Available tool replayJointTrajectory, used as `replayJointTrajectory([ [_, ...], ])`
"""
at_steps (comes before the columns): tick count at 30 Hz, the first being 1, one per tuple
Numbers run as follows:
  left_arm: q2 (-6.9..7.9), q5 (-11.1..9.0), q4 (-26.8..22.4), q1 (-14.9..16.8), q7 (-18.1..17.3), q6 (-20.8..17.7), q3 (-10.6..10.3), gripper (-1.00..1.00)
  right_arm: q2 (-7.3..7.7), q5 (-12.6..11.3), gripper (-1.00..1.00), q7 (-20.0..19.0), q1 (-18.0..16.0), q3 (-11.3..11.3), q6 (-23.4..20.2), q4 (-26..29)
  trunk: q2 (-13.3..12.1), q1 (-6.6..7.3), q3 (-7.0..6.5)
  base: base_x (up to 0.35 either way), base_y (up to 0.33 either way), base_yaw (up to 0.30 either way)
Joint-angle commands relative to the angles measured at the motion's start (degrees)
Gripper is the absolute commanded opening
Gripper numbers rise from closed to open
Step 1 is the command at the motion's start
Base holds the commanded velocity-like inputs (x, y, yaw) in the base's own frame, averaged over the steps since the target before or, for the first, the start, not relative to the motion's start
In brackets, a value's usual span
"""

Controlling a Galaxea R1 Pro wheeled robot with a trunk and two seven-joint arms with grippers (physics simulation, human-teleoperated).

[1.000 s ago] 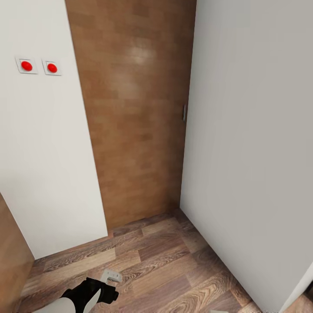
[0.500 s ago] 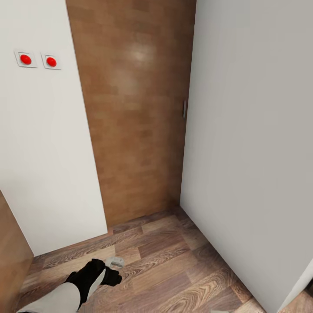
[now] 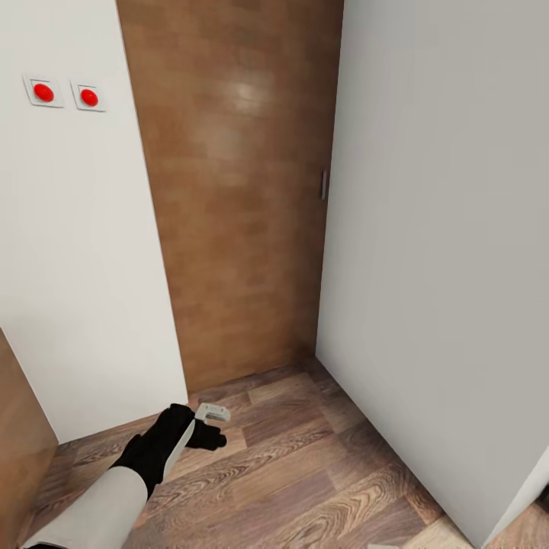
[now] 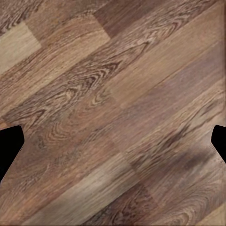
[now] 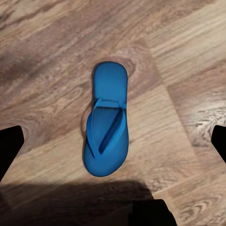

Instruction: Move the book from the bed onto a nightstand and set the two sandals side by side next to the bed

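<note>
One bright blue flat flip-flop sandal (image 5: 107, 126) lies on the brown wood-plank floor (image 5: 188, 56) beneath the released right pincer (image 5: 113, 141), toe strap up. Judged light, flexible; grip the edge at three o'clock. Left pincer (image 4: 113, 141) released over bare planks.

I see a wood-plank floor (image 3: 305, 465) with strong grain and a low sheen; the door (image 3: 236, 191) ahead looks like warm brown wood, smooth, with a soft glossy patch; its small handle (image 3: 323, 185) looks metallic; the walls (image 3: 442, 229) read as matt white paint; the sandal (image 5: 107, 125) below my right wrist looks like smooth blue rubber or foam, matt.
</note>
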State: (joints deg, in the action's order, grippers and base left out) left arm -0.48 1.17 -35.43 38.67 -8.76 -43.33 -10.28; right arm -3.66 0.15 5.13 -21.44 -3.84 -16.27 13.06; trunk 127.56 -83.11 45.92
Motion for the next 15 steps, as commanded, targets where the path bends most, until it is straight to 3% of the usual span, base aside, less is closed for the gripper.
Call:
replayJointTrajectory([
  [1,0.02,0.15,-0.08,0.03,-0.19,-0.24,-0.08,1.00,-0.05,0.01,1.00,0.14,-0.01,-0.38,-0.30,0.13,0.44,-0.22,0.25,0.000,0.000,0.000],
  [15,0.33,0.36,-0.84,-0.08,-0.24,4.12,-0.24,1.00,-0.78,0.30,1.00,0.47,-0.01,-0.35,-0.40,0.58,6.06,-3.29,2.76,0.000,0.000,0.000],
])
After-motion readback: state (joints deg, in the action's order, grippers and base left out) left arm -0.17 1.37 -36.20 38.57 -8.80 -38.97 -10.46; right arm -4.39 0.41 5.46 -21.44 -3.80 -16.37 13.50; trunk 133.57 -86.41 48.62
